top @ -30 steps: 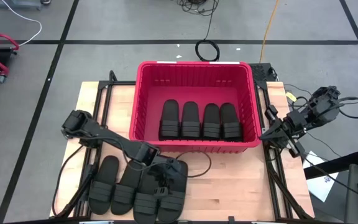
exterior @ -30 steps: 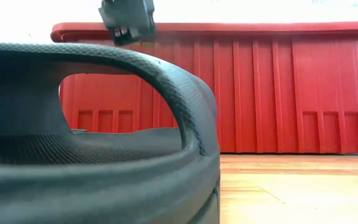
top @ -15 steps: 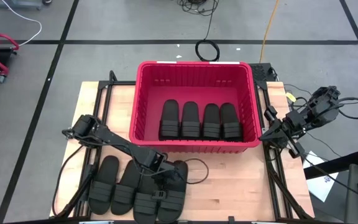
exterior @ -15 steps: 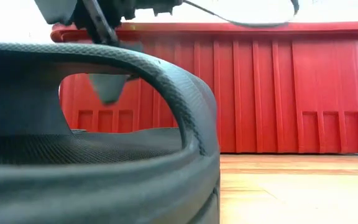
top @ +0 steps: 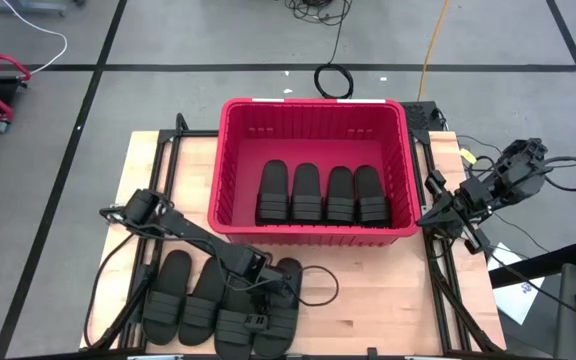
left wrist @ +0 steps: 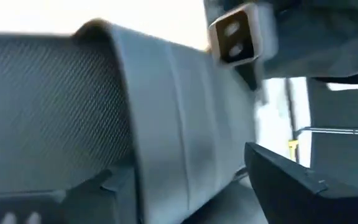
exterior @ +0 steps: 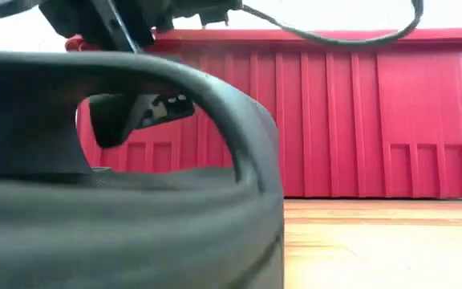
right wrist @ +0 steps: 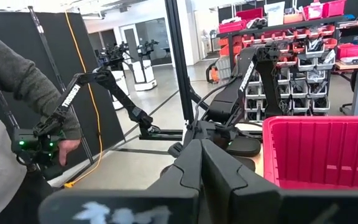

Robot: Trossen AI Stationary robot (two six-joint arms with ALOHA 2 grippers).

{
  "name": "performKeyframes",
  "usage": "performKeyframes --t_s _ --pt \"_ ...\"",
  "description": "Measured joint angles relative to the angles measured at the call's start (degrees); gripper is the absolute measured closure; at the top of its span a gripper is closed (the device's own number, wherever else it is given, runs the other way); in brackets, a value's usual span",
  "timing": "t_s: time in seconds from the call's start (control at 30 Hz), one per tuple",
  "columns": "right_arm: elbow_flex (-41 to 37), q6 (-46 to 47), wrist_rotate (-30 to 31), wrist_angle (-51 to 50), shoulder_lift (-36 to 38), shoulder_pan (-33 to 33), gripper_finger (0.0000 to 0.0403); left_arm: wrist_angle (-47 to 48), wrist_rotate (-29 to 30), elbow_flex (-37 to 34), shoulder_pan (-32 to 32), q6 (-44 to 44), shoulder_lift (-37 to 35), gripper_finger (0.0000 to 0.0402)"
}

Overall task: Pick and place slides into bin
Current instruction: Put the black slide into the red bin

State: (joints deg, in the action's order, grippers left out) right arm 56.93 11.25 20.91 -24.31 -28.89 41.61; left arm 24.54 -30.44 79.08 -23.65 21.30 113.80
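Four black slides lie side by side in the red bin. Four more lie on the table near its front edge: two at the left, a third, and the rightmost one. My left gripper is open and low over the rightmost slide, at its ribbed strap. In the low view, one dark finger shows through the arch of the nearest slide's strap. My right gripper is shut and empty, over the table's right side. My left gripper stands with its open fingers right beside the rightmost slide's strap, coming down at a slant from the table's left. I cannot tell whether a finger touches the strap. The slide lies flat on the table.
The bin stands at the table's far middle, its front wall close behind the loose slides. Bare wooden tabletop lies to the right of the slides. A person stands beyond the table, with a hand on a device, in the right wrist view.
My left gripper has gone toward the table's near edge, coming down from in front of the bin to the rightmost slide's strap. The slides have kept their places.
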Motion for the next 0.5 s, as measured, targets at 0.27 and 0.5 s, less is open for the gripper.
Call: performKeyframes --t_s 0.27,0.5 --pt "0.0 -0.1 -0.1 -0.6 0.0 0.0 0.0403 -1.0 -5.8 0.1 0.2 -1.3 -0.1 0.0364" --pt "0.0 -0.1 -0.1 0.8 0.0 0.0 0.0403 0.2 -6.3 3.2 -0.2 1.2 -7.3 0.0396"
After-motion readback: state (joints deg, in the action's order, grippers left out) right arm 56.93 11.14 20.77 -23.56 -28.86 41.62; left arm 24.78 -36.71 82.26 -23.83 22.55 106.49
